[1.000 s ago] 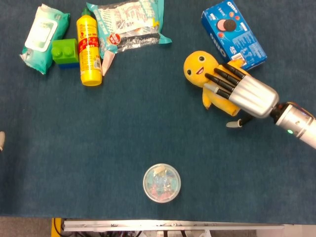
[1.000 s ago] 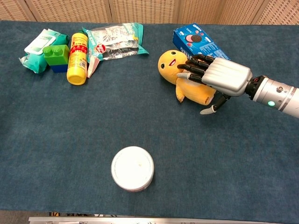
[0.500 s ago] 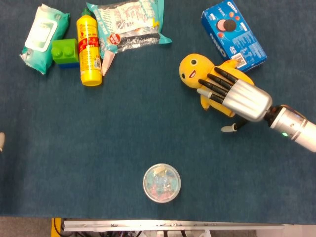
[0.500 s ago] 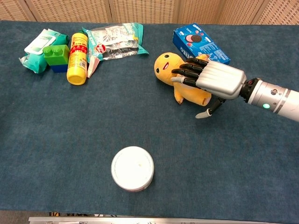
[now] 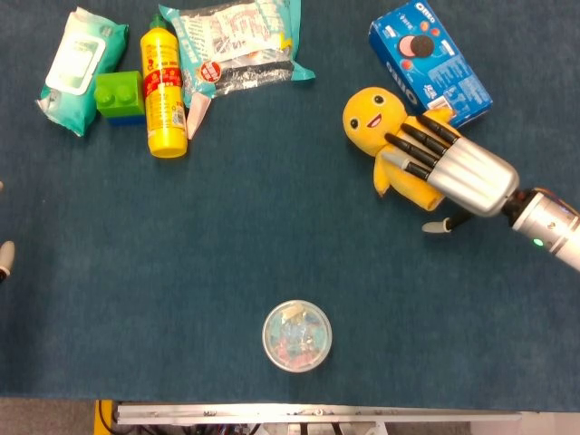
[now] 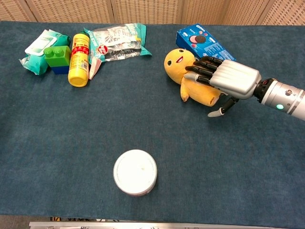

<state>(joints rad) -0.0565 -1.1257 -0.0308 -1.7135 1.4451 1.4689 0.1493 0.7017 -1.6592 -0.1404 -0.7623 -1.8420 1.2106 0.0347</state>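
Note:
A yellow plush toy (image 5: pixel 372 113) with a smiling face lies on the blue cloth, just below a blue Oreo box (image 5: pixel 428 62). My right hand (image 5: pixel 458 172) rests on the toy's body, its fingers (image 5: pixel 412 149) laid flat across it and the thumb (image 5: pixel 437 227) sticking out clear of the toy. The chest view shows the same hand (image 6: pixel 231 80) over the toy (image 6: pixel 176 59), beside the box (image 6: pixel 202 44). Only a pale tip of my left hand (image 5: pixel 4 252) shows at the left edge of the head view, so its pose is unreadable.
A round lidded container (image 5: pixel 296 335) sits near the front edge. At the back left lie a wipes pack (image 5: pixel 80 68), a green block (image 5: pixel 119 94), a yellow bottle (image 5: pixel 163 91) and a snack bag (image 5: pixel 236 45).
My right hand and the toy under it slid left, then back right and closer to the Oreo box. The left hand's tip shifted slightly at the left edge.

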